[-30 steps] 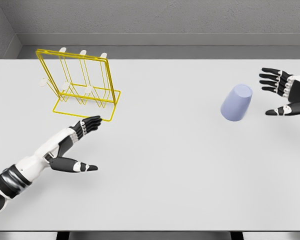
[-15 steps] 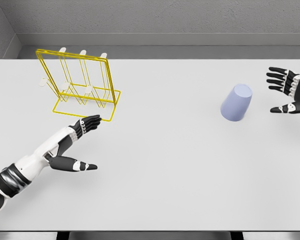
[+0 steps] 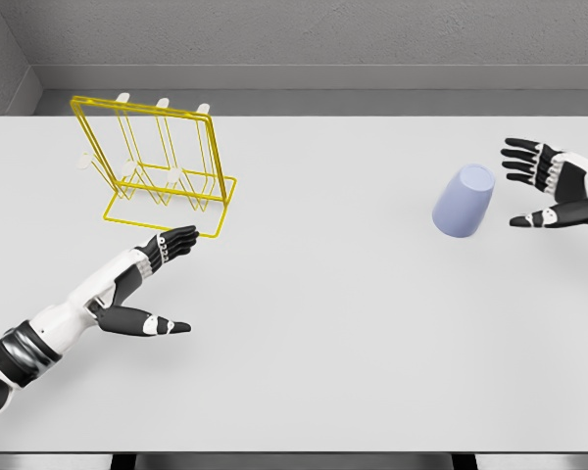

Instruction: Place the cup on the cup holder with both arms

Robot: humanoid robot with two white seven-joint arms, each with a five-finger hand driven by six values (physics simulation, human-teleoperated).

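Cup (image 3: 464,201) found upside down on worktop (image 3: 353,323), right side, well apart from cup holder (image 3: 162,162). Right hand (image 3: 554,186) spread wide just beside cup, not touching. Left hand (image 3: 142,284) spread wide, empty, near holder.

White table (image 3: 353,333) carries a yellow wire cup holder (image 3: 162,166) and 1 lavender cup (image 3: 464,201).

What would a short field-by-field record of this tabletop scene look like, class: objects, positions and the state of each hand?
cup: lavender cup, on the table's right side, untouched
cup holder: yellow wire rack, far left, upright
left hand: open, near the rack's front edge, holding nothing
right hand: open, fingers spread, right of the cup, apart from it
surface: white table
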